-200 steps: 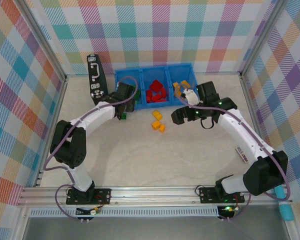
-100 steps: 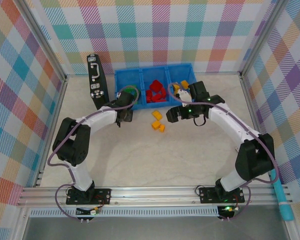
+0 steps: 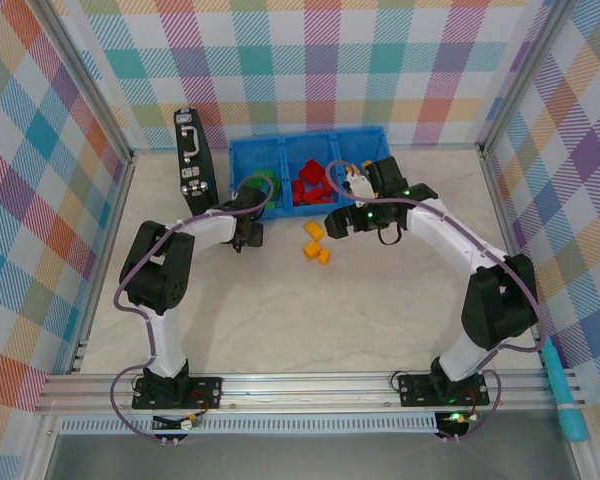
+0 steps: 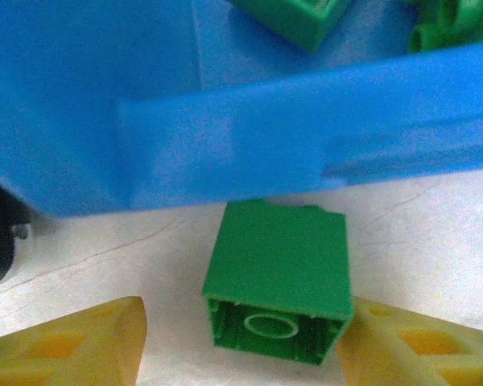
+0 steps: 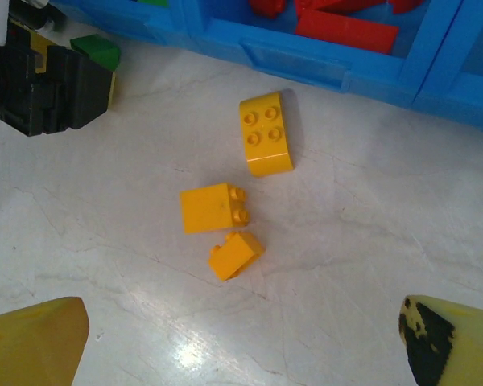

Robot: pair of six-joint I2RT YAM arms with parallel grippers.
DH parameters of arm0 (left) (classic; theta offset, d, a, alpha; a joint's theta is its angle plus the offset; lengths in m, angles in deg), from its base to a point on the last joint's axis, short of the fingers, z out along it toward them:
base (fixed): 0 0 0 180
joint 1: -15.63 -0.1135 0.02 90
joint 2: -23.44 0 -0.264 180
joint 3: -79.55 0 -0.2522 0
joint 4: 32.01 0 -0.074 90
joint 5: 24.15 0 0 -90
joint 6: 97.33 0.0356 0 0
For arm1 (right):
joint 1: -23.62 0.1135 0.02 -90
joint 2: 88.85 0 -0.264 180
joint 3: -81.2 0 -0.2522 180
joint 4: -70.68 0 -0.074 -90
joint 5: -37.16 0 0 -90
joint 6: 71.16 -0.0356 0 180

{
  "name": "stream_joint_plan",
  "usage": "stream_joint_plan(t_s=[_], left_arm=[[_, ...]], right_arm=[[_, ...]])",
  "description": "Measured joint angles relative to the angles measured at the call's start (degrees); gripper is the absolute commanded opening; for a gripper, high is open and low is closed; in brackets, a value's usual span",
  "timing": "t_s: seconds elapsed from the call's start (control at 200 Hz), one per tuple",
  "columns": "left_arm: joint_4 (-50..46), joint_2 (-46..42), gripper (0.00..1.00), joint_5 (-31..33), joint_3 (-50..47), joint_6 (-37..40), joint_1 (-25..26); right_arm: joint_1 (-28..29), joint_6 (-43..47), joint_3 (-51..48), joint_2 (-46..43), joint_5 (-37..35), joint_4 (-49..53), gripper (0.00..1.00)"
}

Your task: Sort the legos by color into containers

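Four legos [image 5: 213, 207] are left before the blue tray [image 4: 225, 153]: three yellow, one green brick [image 4: 278, 273] straddled loosely by left gripper [image 4: 241, 318]; right gripper [image 5: 241, 314] spread wide.

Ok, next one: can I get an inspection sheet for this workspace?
Surface: pale veined tabletop.
Job's things: blue tray holds red legos in the middle, green legos left; one green brick and three yellow legos lie loose in front.
Clutter: black case beside the tray.
End effectors: left end effector open, straddling the green brick; right end effector open above the yellow legos.
Cables: purple cables along both arms.
Surroundings: plaid walls, metal frame.
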Motion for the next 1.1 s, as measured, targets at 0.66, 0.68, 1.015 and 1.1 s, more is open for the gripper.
stream_joint_plan(t_s=[0.66, 0.68, 1.015, 1.1], left_arm=[[-0.1, 0.2, 0.29, -5.3, 1.3, 0.2, -0.6], [-0.3, -0.3, 0.29, -5.4, 1.1, 0.2, -0.6], [-1.6, -10.7, 0.29, -6.6, 1.4, 0.5, -0.6], [-1.3, -10.4, 0.29, -7.1, 2.7, 0.6, -0.6]], right_arm=[[2.6, 0.3, 0.0, 7.7, -0.8, -6.6, 0.99], [2.7, 0.5, 0.0, 8.2, -0.9, -7.1, 0.98], [5.1, 3.5, 0.2, 16.2, -5.1, -13.2, 0.94], [5.3, 4.0, 1.4, 18.4, -5.8, -13.3, 0.92]])
